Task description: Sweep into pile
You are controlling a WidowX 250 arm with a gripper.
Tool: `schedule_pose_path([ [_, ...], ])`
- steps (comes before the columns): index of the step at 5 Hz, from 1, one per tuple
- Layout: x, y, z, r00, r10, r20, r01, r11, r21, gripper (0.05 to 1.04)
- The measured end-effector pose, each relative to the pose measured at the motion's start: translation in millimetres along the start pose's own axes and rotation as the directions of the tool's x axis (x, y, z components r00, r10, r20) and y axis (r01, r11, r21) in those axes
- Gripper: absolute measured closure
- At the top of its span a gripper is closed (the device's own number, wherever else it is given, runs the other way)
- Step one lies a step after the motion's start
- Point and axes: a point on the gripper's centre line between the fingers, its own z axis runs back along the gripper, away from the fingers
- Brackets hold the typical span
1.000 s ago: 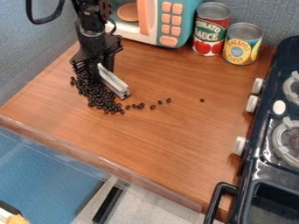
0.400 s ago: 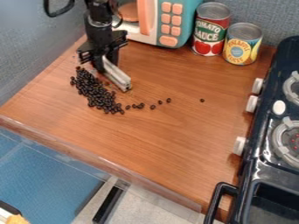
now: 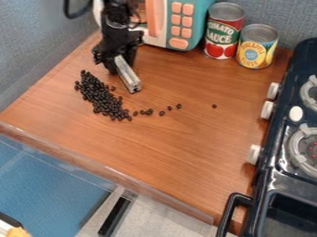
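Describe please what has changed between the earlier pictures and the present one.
The gripper has moved away from the dark bean pile, toward the picture's right and back toward the toy microwave. The metal bar went with it; nothing was visibly let go. The pile, the stray beans to its right, both cans and the stove stayed as they were.

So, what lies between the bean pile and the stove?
In the camera view, a loose trail of stray beans leads off the pile, with one lone bean farther out, nearer the stove.
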Motion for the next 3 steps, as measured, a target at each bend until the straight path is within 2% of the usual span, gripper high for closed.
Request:
schedule_pose_path([
  [1, -8.7, 5.5, 4.9, 0.999, -0.035, -0.027, 0.035, 0.999, -0.008, 0.083],
  [2, -13.3, 12.1, 23.3, 0.995, -0.073, -0.064, 0.072, 0.997, -0.027, 0.073],
  [3, -1.2, 18.6, 64.3, 0.990, -0.100, -0.095, 0.094, 0.994, -0.060, 0.080],
])
